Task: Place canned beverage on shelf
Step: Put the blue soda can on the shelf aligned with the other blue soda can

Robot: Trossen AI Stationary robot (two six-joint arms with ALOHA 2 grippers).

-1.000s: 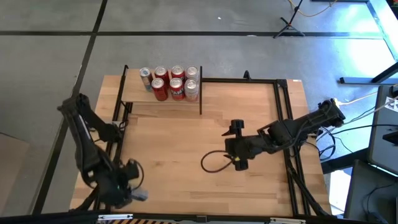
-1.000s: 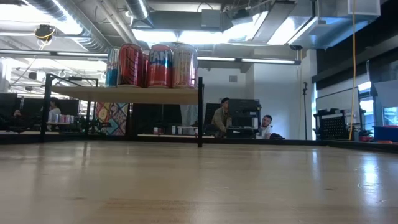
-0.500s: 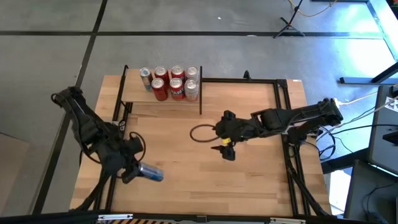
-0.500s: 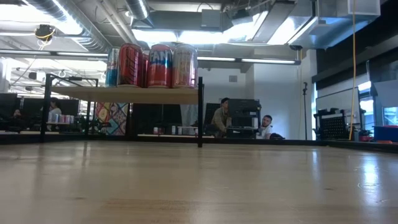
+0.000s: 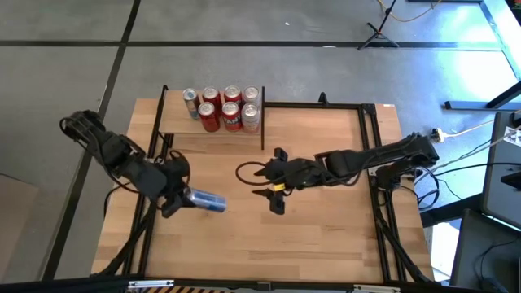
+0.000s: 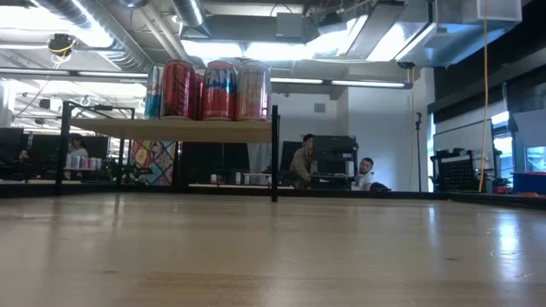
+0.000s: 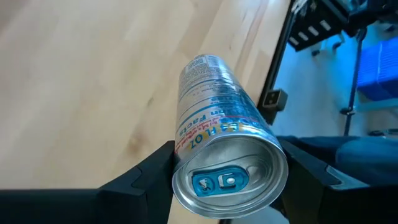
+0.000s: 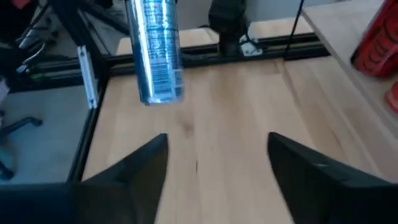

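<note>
A blue and silver can (image 5: 208, 201) slants steeply down in my left gripper (image 5: 184, 198), which is shut on it over the table's left half. The can's free end points toward the table's right edge. The can also shows in the left wrist view (image 7: 211, 106) and the right wrist view (image 8: 158, 50). My right gripper (image 5: 264, 184) is open and empty at the table's middle, facing the can. The shelf (image 5: 213, 135) stands at the far left on black posts, with several cans (image 5: 224, 108) standing on its board (image 6: 171, 129). My left gripper pinches the can between its two fingers (image 7: 152, 171), on the side wall next to the tab end (image 7: 185, 146). The fingers slant down from the table's left and lie along the can. The can sticks out past them, lifted clear of the table.
A black metal frame (image 5: 370, 155) runs along the table's far and right edges. A dark cable loop (image 5: 247, 172) hangs by my right gripper. Bare tabletop (image 5: 244, 244) lies along the near edge. People sit in the room behind the table (image 6: 300, 162).
My left gripper has carried the can from the near left corner toward the far edge and the shelf, the can still slanting down. My right gripper has gone toward the table's left edge and a little toward the far edge, closer to the can.
</note>
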